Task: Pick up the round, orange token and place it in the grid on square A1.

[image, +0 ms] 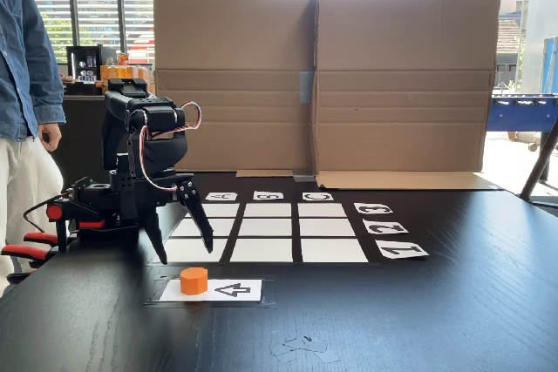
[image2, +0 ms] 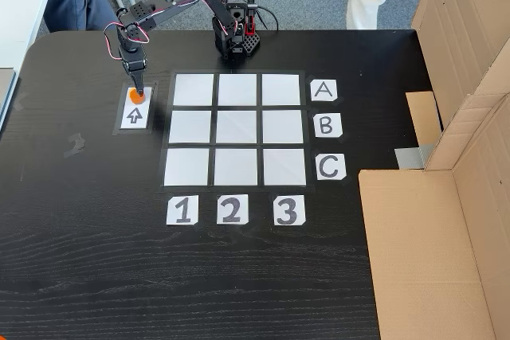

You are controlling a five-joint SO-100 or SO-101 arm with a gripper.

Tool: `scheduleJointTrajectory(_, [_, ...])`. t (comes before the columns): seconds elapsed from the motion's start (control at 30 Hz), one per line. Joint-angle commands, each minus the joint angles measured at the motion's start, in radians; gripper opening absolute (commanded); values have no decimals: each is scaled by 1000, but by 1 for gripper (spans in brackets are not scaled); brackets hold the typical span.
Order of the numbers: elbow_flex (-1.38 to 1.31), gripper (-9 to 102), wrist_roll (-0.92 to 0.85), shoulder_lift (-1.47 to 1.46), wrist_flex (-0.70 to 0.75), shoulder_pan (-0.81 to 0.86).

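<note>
From the low fixed view across the table, the black arm stood at the left with its gripper (image: 181, 234) pointing down, the two dark fingers spread apart with nothing between them. The tips hung above and behind the token (image: 193, 280), not touching it. The orange token sat on the left end of the white arrow card (image: 225, 290), just beside the black arrow, which pointed towards it. Behind the card lay the grid (image: 270, 229) of white squares on the black table (image: 436, 311), with the labels 3, 2 and 1 running down its right side and the letter labels along its far edge. A large cardboard screen (image: 323, 80) stood upright at the back of the table, and a person in a denim jacket (image: 26, 50) stood at the left edge.

In the fixed view from above, the arm reached out from its base at the top of the table, and the gripper (image2: 137, 87) came down right over the token (image2: 137, 95), which showed as a spot of orange at the top end of the arrow card (image2: 134, 115). From here I could not tell how wide the jaws were. Square A1 (image2: 194, 90) was the top left cell of the grid (image2: 236, 127), in the row of the A label and the column of the 1 label, and it lay bare, just right of the card.
</note>
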Motion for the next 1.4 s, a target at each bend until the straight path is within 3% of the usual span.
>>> scheduleJointTrajectory(0.0, [-52, 30, 8, -5, -8, -11])
scheduleJointTrajectory(1.37, [-192, 31, 2, -204, 3, -32])
